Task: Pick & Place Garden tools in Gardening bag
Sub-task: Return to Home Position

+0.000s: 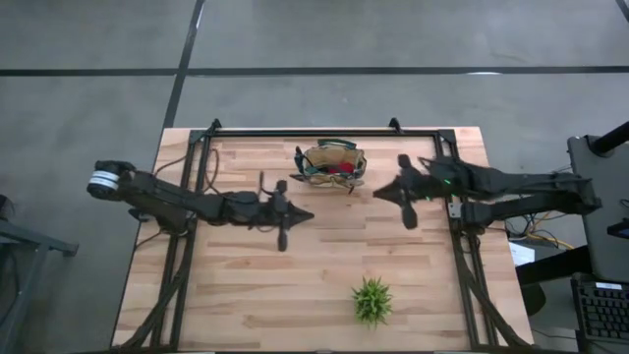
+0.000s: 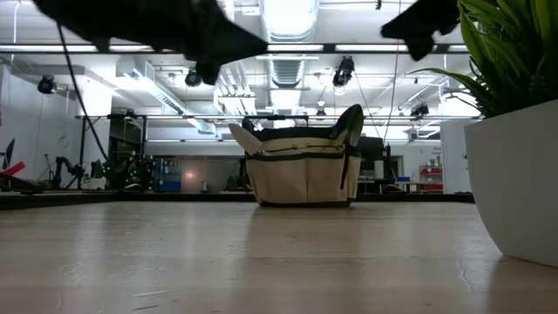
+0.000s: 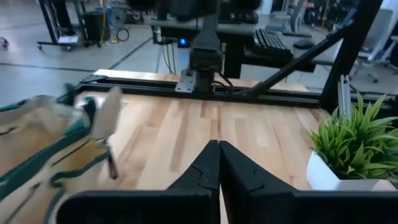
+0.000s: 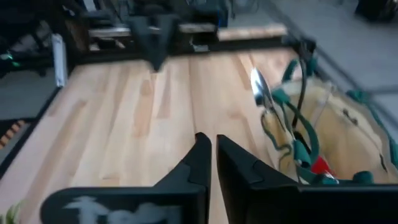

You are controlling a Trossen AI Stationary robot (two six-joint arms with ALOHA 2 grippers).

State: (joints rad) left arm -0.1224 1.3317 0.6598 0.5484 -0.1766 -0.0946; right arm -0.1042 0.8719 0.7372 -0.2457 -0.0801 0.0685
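"Since every tool in view already sits in the gardening bag (image 1: 331, 165), what does the step in hand ask of the arms?" (learner)

"A clean retreat, by my reading. Each arm should rise first, then fold back toward its own side of the worktop (image 1: 246, 285); height should be kept until the pincer is clear of the green handles (image 2: 351, 122), so that nothing snags the rim or tips the bag. The bag stands near the far edge, the one opposite the potted plant (image 1: 372, 300), about midway along it; the plant, near the front edge, lies well apart from either path." (tutor)

"And the poses?" (learner)

"Left pincer (image 1: 303, 213): aloft, near the bag and a little toward the front edge; its fingers (image 3: 205, 168) are pressed together on nothing; the arm reaches almost level from the left edge. Right pincer (image 1: 381, 194): likewise aloft, near the bag on the opposite side; its fingers (image 4: 239, 165) all but touch and carry nothing. Its wrist view looks onto the bag's open mouth, where a silvery blade (image 4: 260, 87) and a red item (image 4: 319, 165) show among the green trim. The low view places both arms above the bag's top; neither touches the fabric, so a straight lift should suffice." (tutor)
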